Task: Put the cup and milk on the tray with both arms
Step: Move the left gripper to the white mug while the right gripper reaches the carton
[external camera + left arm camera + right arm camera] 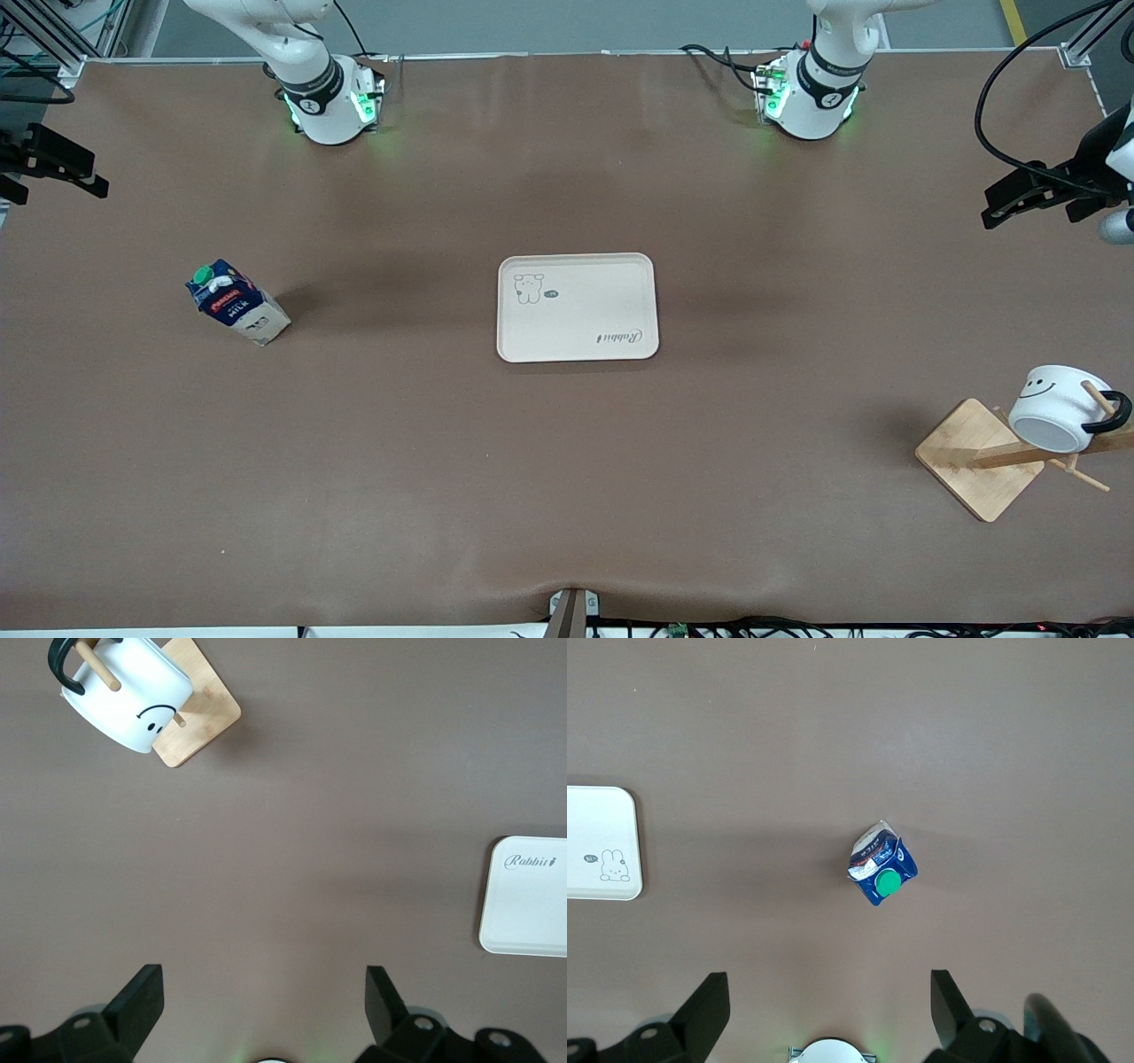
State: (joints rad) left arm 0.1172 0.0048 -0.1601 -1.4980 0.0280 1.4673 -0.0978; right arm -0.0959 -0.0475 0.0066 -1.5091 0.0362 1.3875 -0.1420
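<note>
The cream tray (576, 307) lies in the middle of the table. It also shows in the left wrist view (527, 908) and the right wrist view (598, 837). The milk carton (235, 301) stands upright toward the right arm's end, green cap on top (883, 870). The white smiley cup (1059, 408) hangs tilted on a peg of a wooden rack toward the left arm's end (124, 691). My left gripper (264, 979) is open and empty, high over the table at its own end (997, 206). My right gripper (830, 985) is open and empty, high at its end (89, 177).
The rack's square wooden base (974, 456) sits under the cup, nearer to the front camera than the tray. The arm bases (332, 102) (811, 97) glow green along the table's back edge. Brown table cover (567, 461) lies bare round the tray.
</note>
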